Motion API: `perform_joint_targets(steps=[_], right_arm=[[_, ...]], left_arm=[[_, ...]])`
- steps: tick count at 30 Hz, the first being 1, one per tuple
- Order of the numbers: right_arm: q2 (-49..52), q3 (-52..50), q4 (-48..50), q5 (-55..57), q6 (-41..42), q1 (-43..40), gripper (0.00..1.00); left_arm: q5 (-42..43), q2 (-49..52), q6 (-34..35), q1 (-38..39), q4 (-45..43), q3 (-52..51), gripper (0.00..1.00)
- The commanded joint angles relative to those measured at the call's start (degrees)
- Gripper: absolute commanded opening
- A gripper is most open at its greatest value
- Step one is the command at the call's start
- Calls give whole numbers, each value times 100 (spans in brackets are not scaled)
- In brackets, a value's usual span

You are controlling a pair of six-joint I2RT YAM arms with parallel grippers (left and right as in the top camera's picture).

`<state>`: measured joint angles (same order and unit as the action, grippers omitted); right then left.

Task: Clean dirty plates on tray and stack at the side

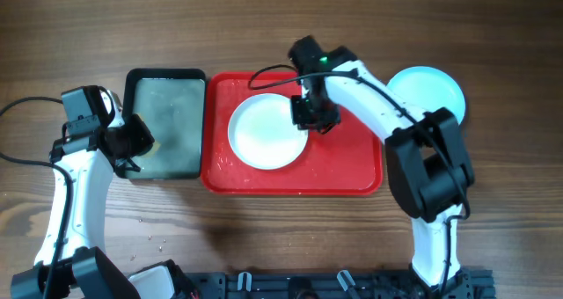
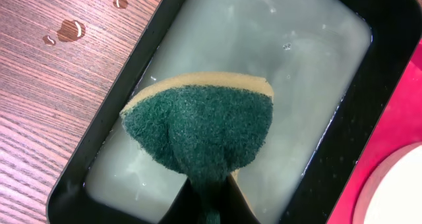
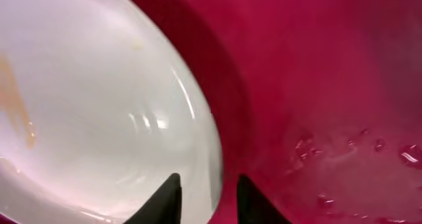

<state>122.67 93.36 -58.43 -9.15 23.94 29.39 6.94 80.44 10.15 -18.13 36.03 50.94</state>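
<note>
White plate [image 1: 259, 136], orange-smeared, on red tray [image 1: 352, 171]; right gripper [image 3: 209, 179] spread astride its rim, left gripper [image 2: 208, 205] pinching sponge [image 2: 198, 128]

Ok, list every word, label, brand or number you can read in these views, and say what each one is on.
None: no view shows readable text.
The white plate, red tray, black tray, sponge and turquoise plate carry no lettering.
The only sign is a small green light on the right arm, with no writing by it.
</note>
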Motion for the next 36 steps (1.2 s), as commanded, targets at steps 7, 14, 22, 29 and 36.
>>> perform_joint_targets(steps=[7, 14, 22, 29, 36], right_arm=[[-155, 61, 262, -551, -723, -428, 66], [-656, 306, 195, -1303, -756, -1473, 21], [-651, -74, -61, -1338, -999, -1248, 33], [-651, -1272, 1257, -1338, -981, -544, 28], [-651, -1355, 1504, -1255, -979, -271, 16]], left_arm=[[92, -83, -74, -35, -9, -37, 4], [109, -83, -79, 4, -61, -37, 4], [914, -83, -1165, 1257, -236, -37, 4], [916, -72, -494, 2507, -612, 179, 4], [693, 824, -994, 2896, 887, 1644, 4]])
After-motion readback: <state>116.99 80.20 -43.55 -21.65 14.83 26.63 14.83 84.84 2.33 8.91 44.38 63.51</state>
